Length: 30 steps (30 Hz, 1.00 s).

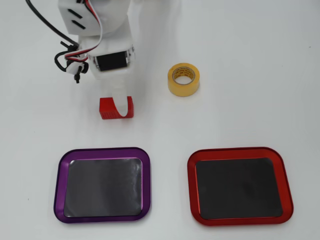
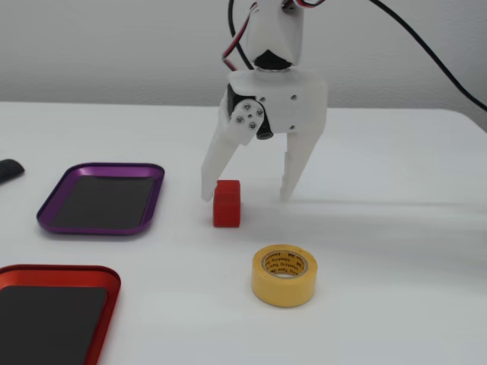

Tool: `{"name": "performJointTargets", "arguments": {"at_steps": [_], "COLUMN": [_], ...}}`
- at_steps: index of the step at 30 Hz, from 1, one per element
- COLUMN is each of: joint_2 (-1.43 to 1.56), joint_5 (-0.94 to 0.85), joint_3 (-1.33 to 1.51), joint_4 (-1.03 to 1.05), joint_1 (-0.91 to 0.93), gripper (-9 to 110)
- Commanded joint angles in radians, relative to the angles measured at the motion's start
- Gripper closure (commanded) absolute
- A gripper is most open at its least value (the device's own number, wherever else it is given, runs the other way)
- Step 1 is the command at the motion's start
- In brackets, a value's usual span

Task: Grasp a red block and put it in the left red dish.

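Observation:
The red block [image 1: 107, 111] [image 2: 227, 204] lies on the white table in front of the arm. My gripper [image 1: 121, 95] [image 2: 247, 194] is open and empty, pointing down with its tips near the table. In the overhead view one white finger [image 1: 121, 103] overlaps the block's middle. In the fixed view that finger [image 2: 211, 179] stands just behind the block's left side; I cannot tell if they touch. The other finger [image 2: 291, 175] is well to the right. The red dish [image 1: 237, 152] [image 2: 61, 271] is empty, at the lower right in the overhead view and the lower left in the fixed view.
A purple-rimmed tray [image 1: 102, 151] [image 2: 103, 169] lies empty beside the red dish. A yellow tape roll [image 1: 183, 90] [image 2: 283, 290] stands on the table right of the block in the overhead view. A dark object [image 2: 9, 169] shows at the fixed view's left edge.

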Motion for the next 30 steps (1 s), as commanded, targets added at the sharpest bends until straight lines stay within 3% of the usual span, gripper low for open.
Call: {"name": "performJointTargets", "arguments": {"at_steps": [1, 14, 22, 30], "joint_2": [-0.002, -0.074, -0.057, 0.002], "joint_5": [-0.008, -0.005, 0.002, 0.049], "joint_3": [-0.035, -0.037, -0.057, -0.348], "joint_4": [-0.031, -0.084, -0.080, 0.143], "joint_1": [0.014, 0.008, -0.003, -0.051], "gripper": [72, 72, 102, 102]}}
